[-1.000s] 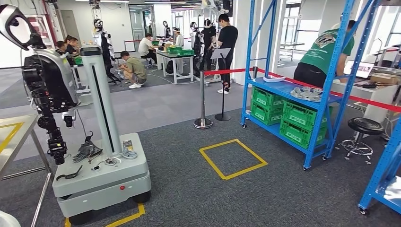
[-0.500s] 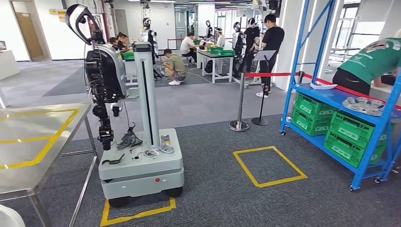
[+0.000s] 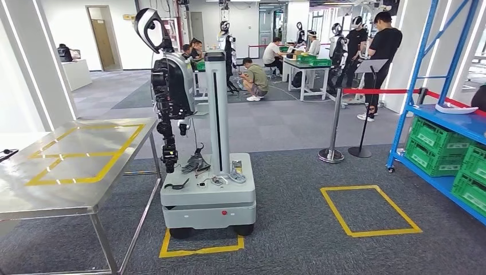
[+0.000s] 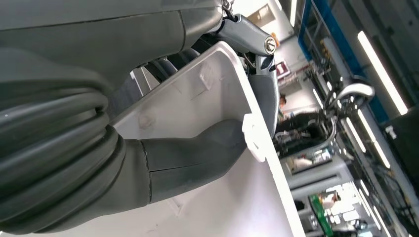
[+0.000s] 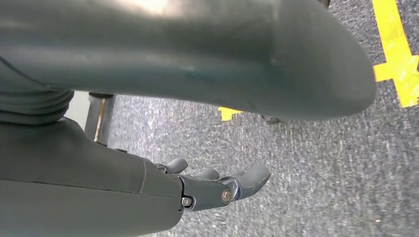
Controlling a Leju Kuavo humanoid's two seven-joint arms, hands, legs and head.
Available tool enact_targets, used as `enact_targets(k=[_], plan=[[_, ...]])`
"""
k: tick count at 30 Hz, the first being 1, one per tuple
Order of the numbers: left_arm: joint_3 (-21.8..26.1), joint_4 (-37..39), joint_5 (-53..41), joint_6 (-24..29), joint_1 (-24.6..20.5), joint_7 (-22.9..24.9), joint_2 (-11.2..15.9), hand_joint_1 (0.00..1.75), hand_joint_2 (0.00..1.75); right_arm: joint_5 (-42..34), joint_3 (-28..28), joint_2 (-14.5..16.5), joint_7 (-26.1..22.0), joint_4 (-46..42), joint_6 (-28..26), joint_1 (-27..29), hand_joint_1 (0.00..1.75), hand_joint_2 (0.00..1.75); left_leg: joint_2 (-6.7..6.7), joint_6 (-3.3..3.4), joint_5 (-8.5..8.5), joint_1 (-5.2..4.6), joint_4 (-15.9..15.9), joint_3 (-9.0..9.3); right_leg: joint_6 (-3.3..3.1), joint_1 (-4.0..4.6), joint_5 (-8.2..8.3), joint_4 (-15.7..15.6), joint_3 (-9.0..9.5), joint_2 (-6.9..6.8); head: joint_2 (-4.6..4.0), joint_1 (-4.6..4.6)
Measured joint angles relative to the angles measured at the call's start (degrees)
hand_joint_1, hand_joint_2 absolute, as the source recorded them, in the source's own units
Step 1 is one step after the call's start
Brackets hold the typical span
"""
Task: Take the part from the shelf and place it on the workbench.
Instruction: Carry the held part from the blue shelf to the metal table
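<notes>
In the left wrist view my left hand (image 4: 184,154) grips a hollow white plastic part (image 4: 210,96), with the thick grey thumb pressed on its face and darker fingers behind its edge. My right hand (image 5: 217,186) hangs over grey carpet with nothing in it, fingers apart from the thumb. In the head view the metal workbench (image 3: 63,189), marked with yellow tape rectangles, stands at the left. The blue shelf (image 3: 458,121) is at the far right, with another white part (image 3: 455,107) lying on its top level.
A humanoid robot on a grey wheeled base (image 3: 209,197) stands close to the workbench's right end. Green crates (image 3: 438,146) fill the shelf's lower levels. A yellow floor square (image 3: 369,209) and a stanchion (image 3: 333,153) with red tape lie between. People work at tables behind.
The whole head view has swung left: the workbench has come in from the left, while the shelf and floor square slid toward the right edge.
</notes>
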Motion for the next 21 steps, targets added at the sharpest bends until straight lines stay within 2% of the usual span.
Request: enact_targets(k=[1, 2, 4, 5, 6, 8, 9, 10, 12, 14, 15, 16, 18, 19, 21], plan=[[0.19, -0.16, 0.01, 0.03, 0.09, -0.01, 0.02, 1.75, 1.75, 0.03, 0.03, 0.02, 0.02, 0.0, -0.01, -0.05, 0.0, 0.0, 0.89, 0.4, 0.49, -0.14, -2.03, 1.17, 0.27, 0.15, -0.21, 0.18, 0.12, -0.58, 0.0, 0.01], [0.32, -0.27, 0.01, 0.05, 0.2, -0.02, 0.03, 1.75, 1.75, 0.04, 0.04, 0.03, 0.06, 0.0, -0.03, -0.1, 0.0, 0.0, 1.14, 0.85, 0.51, -0.29, -2.71, 1.51, 0.53, 0.28, -0.39, 0.28, 0.25, -1.19, -0.01, 0.02], [0.5, -0.48, -0.04, 0.12, 0.44, -0.01, 0.07, 1.75, 1.75, 0.04, 0.07, 0.11, 0.09, 0.0, -0.1, -0.24, 0.0, 0.0, -0.48, 1.61, 0.78, -0.23, -2.66, 1.37, 1.08, 0.27, -0.69, 0.37, 0.5, -2.29, -0.01, 0.04], [0.56, -0.64, -0.16, 0.19, 0.42, 0.01, 0.06, 1.75, 1.75, 0.04, 0.08, 0.15, 0.09, 0.0, -0.14, -0.32, 0.0, 0.0, -1.21, 1.92, 0.93, -0.1, -2.71, 1.29, 1.45, 0.13, -1.13, 0.84, 0.44, -1.55, -0.01, 0.05], [0.6, -0.83, -0.42, 0.3, 0.31, 0.08, -0.02, 1.75, 1.75, 0.04, 0.08, 0.19, 0.07, 0.0, -0.16, -0.36, 0.0, 0.0, -1.89, 2.27, 1.09, 0.06, -2.79, 1.23, 1.82, -0.04, -2.08, 2.19, -0.04, 0.02, -0.01, 0.08], [0.55, -1.22, -1.02, 0.56, 0.07, 0.24, -0.31, 1.75, 1.75, 0.04, 0.1, 0.25, 0.07, 0.0, -0.16, -0.33, 0.0, 0.0, -3.08, 2.76, 1.31, 0.22, -2.85, 1.04, 2.36, -0.38, -5.33, 7.9, -2.58, 4.02, 0.0, 0.13], [0.51, -1.33, -1.22, 0.65, 0.01, 0.31, -0.45, 1.75, 1.75, 0.04, 0.11, 0.27, 0.08, 0.0, -0.16, -0.29, 0.0, 0.0, -3.48, 2.89, 1.35, 0.22, -2.84, 0.95, 2.46, -0.44, -6.74, 10.58, -3.85, 4.98, 0.01, 0.14], [0.48, -1.38, -1.3, 0.68, 0.01, 0.33, -0.54, 1.75, 1.75, 0.04, 0.12, 0.29, 0.09, 0.0, -0.15, -0.26, 0.0, 0.0, -3.75, 2.92, 1.36, 0.21, -2.84, 0.89, 2.5, -0.46, -7.62, 12.4, -4.74, 5.29, 0.01, 0.14], [0.47, -1.39, -1.31, 0.68, 0.02, 0.33, -0.57, 1.75, 1.75, 0.04, 0.13, 0.3, 0.09, 0.0, -0.15, -0.24, 0.0, 0.0, -3.92, 2.93, 1.37, 0.2, -2.83, 0.85, 2.51, -0.46, -8.05, 13.46, -5.28, 5.36, 0.01, 0.14], [0.46, -1.42, -1.37, 0.74, 0.02, 0.36, -0.77, 1.75, 1.75, 0.04, 0.16, 0.32, 0.09, 0.0, -0.15, -0.17, 0.0, 0.0, -4.68, 2.98, 1.42, 0.14, -2.77, 0.71, 2.5, -0.46, -8.77, 16.51, -6.94, 5.43, 0.01, 0.14], [0.45, -1.5, -1.46, 0.78, 0.01, 0.38, -0.89, 1.75, 1.75, 0.04, 0.24, 0.34, 0.09, 0.0, -0.15, -0.15, 0.0, 0.0, -5.75, 2.92, 1.5, 0.13, -2.69, 0.63, 2.29, -0.47, -7.09, 14.68, -6.23, 5.88, 0.01, 0.15], [0.45, -1.6, -1.56, 0.83, 0.0, 0.4, -1.01, 1.75, 1.75, 0.04, 0.33, 0.35, 0.08, 0.0, -0.16, -0.14, 0.0, 0.0, -6.94, 2.81, 1.61, 0.15, -2.62, 0.54, 2.01, -0.5, -5.01, 11.51, -4.87, 6.92, 0.0, 0.15], [0.45, -1.79, -1.68, 0.86, -0.03, 0.4, -1.08, 1.75, 1.75, 0.04, 0.5, 0.34, 0.05, 0.0, -0.16, -0.18, 0.0, 0.0, -9.17, 2.19, 1.82, 0.12, -2.47, 0.3, 1.51, -0.44, -0.53, 2.4, -0.79, 8.95, -0.01, 0.16], [0.45, -1.82, -1.68, 0.86, -0.04, 0.4, -1.1, 1.75, 1.75, 0.04, 0.53, 0.34, 0.04, 0.0, -0.16, -0.19, 0.0, 0.0, -9.81, 1.82, 1.96, 0.15, -2.52, 0.14, 1.41, -0.33, -0.25, 1.06, -0.24, 9.29, -0.01, 0.16], [0.47, -1.83, -1.67, 0.86, 0.01, 0.39, -1.02, 1.75, 1.75, 0.04, 0.56, 0.36, -0.01, 0.0, -0.16, -0.21, 0.0, 0.0, -10.99, 0.96, 2.32, 0.29, -2.84, -0.26, 1.0, -0.21, -0.08, 0.62, -0.18, 8.16, -0.01, 0.15]])
